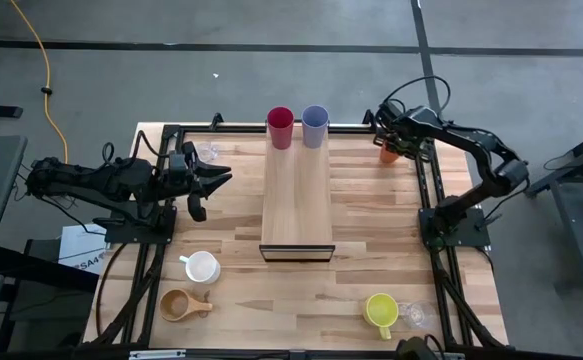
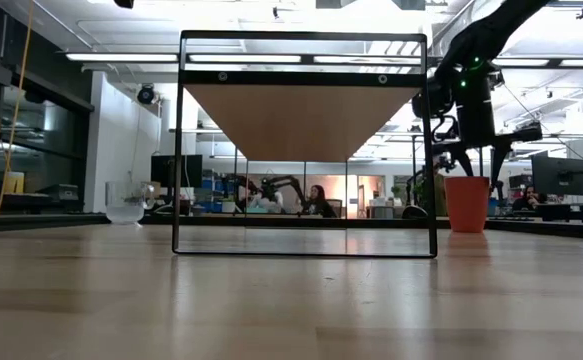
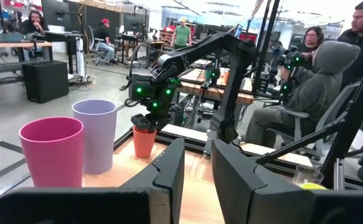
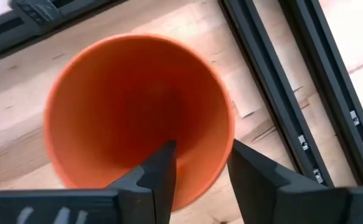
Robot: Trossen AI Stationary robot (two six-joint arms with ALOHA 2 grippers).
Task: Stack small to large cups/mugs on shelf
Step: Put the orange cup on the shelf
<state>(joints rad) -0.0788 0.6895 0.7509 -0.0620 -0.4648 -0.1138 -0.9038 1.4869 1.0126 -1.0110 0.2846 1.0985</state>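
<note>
Right hand (image 4: pixel 197 163) straddles the orange tumbler's (image 4: pixel 131 118) rim, fingers spread, at the worktop's (image 1: pixel 371 250) far right corner; left hand (image 1: pixel 203 190) spread.

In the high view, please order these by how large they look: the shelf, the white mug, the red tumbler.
1. shelf, clearly largest.
2. white mug and red tumbler look alike from above; I cannot rank them.

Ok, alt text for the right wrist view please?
The right pincer straddles the near rim of an orange tumbler, one finger inside and one outside, seen from above. The tumbler stands on the wooden tabletop beside black frame rails.
</note>
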